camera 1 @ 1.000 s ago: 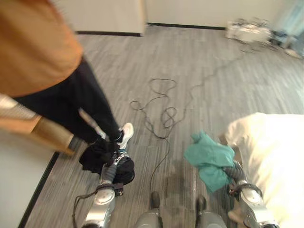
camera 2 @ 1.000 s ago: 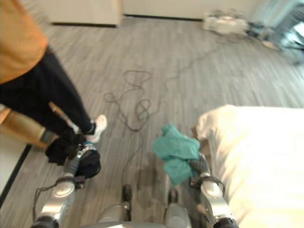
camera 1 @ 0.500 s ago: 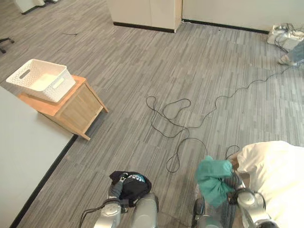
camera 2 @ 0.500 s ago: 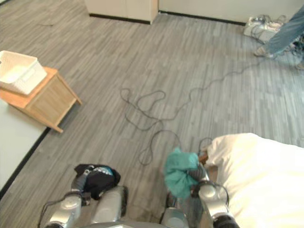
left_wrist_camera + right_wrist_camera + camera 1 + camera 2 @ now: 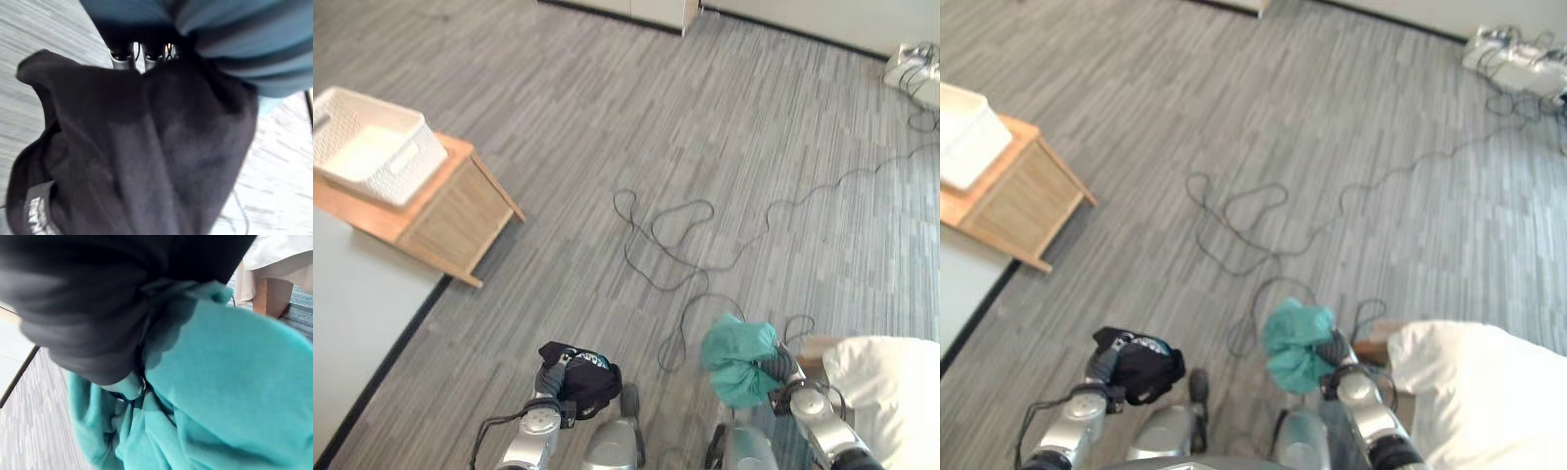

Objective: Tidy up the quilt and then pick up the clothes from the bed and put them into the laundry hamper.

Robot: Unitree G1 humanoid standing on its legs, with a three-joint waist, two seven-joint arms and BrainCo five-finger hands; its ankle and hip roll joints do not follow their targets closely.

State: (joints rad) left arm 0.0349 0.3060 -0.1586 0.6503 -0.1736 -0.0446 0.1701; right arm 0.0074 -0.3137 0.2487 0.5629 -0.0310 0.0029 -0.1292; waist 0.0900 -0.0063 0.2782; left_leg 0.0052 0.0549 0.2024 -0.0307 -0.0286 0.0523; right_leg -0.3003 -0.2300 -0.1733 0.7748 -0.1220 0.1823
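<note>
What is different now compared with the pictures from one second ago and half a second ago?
The person who stood at the robot's left a second ago is gone, and the camera has swung, so the white basket on the wooden stand now shows. Nothing was taken or let go: the left hand still holds the black garment, the right hand the teal garment. The white quilt stays at the right.

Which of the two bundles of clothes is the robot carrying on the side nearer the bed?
The teal garment, held in its right hand beside the white quilt. The black garment hangs from the left hand.
</note>
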